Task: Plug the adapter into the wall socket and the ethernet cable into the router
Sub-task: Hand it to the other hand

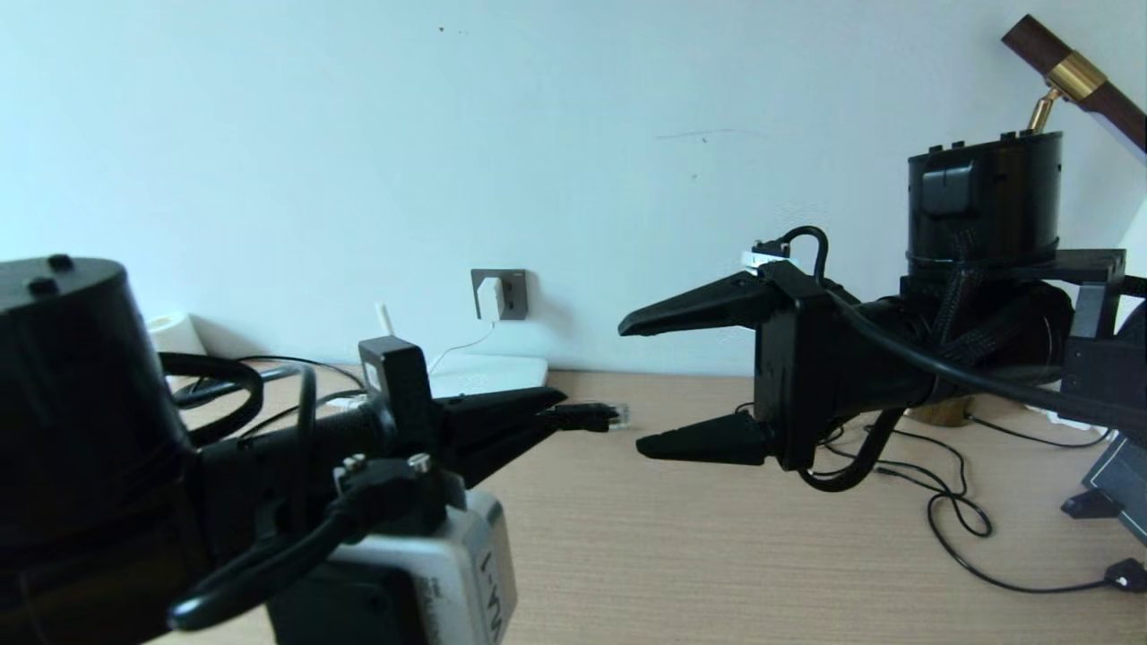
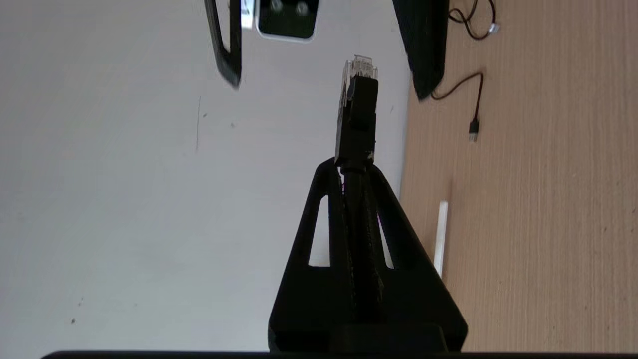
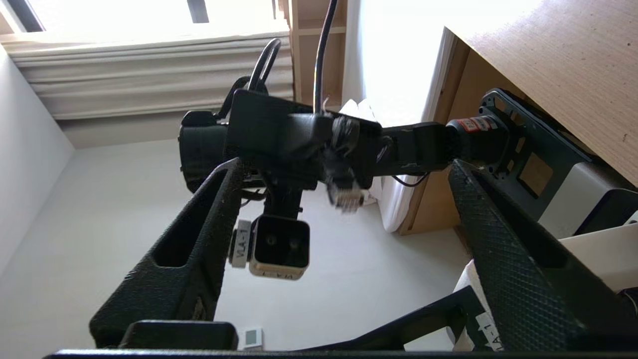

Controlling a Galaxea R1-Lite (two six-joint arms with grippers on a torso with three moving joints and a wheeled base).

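Head view: the left gripper (image 1: 547, 414) reaches forward above a wooden desk (image 1: 717, 537), its fingers pressed together on the ethernet cable (image 1: 591, 416). The cable's clear plug tip sticks out just past the fingertips, pointing toward the right gripper (image 1: 641, 387). That right gripper hangs in the air facing the left one, one finger above the other, spread wide with nothing between them. Only a small gap separates the two grippers. Behind the left gripper, near the desk's back edge, lies the router (image 1: 488, 372), flat and white, with one antenna (image 1: 385, 319) standing behind it. Above the router, the adapter (image 1: 489, 297) sits plugged into the wall socket (image 1: 500, 294), its thin white cord (image 1: 461, 348) falling toward the router. Thin black cables (image 1: 959, 511) curl on the desk below and beyond the right gripper.

Left wrist view: the two fingers meet around the black cable, and the plug (image 2: 360, 107) stands out beyond their tips. Past the plug are the pale wall and the desk's edge, open on both sides. The right gripper's two fingertips (image 2: 423, 65) frame the space ahead. A white antenna (image 2: 440, 239) lies close beside the fingers.

Right wrist view: the textured fingers (image 3: 498, 239) stand far apart. Between them, just ahead, the left gripper (image 3: 344, 192) shows with the clear plug pointing this way.
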